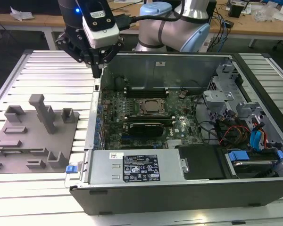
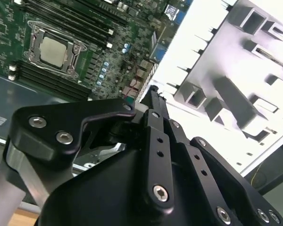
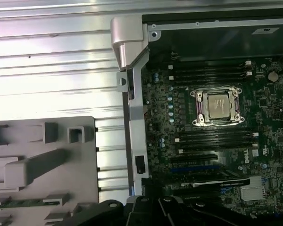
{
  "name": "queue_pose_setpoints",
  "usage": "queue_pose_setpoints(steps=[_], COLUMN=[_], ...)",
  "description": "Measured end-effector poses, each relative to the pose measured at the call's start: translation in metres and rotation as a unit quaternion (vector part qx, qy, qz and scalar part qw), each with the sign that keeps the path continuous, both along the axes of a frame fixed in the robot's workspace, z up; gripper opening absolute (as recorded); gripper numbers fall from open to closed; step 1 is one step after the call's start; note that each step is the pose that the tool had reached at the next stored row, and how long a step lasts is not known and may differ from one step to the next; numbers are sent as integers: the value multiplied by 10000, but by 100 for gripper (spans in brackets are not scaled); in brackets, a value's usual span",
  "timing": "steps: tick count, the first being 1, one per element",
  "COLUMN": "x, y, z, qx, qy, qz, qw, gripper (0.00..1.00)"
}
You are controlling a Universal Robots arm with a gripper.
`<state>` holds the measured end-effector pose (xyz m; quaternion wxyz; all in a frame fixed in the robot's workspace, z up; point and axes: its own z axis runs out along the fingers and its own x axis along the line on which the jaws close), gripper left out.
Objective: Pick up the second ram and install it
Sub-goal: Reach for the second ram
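Observation:
My gripper (image 1: 98, 70) hangs over the far left corner of the open computer case (image 1: 91, 132), just above its left wall. Its fingers (image 2: 153, 101) are pressed together into a narrow tip, shut, and nothing shows between them. The second ram (image 3: 19, 203), a slim green strip, lies in a slot of the gray tray (image 3: 85, 141), outside the case and away from the gripper. On the motherboard, the CPU socket (image 1: 153, 107) sits between long black memory slots (image 3: 212, 140).
A tall gray block (image 1: 43, 113) stands up from the tray (image 1: 19, 141) at the exterior view's left. The case holds a power supply (image 1: 134, 167) at the front and drive bays with cables (image 1: 245, 132) at the exterior view's right. Ribbed metal table (image 1: 47, 70) surrounds everything.

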<state>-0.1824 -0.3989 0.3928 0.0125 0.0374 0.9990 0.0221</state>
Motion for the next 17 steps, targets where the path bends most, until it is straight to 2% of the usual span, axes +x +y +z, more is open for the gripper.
queue_pose_setpoints(steps=[5,9,17], x=[-132,-274,-465], y=[0,0,0], z=[-1,-3,-7], qx=[0,0,0], qy=[0,0,0], qz=[0,0,0], qw=[10000,10000,10000], gripper=[11,11,11])
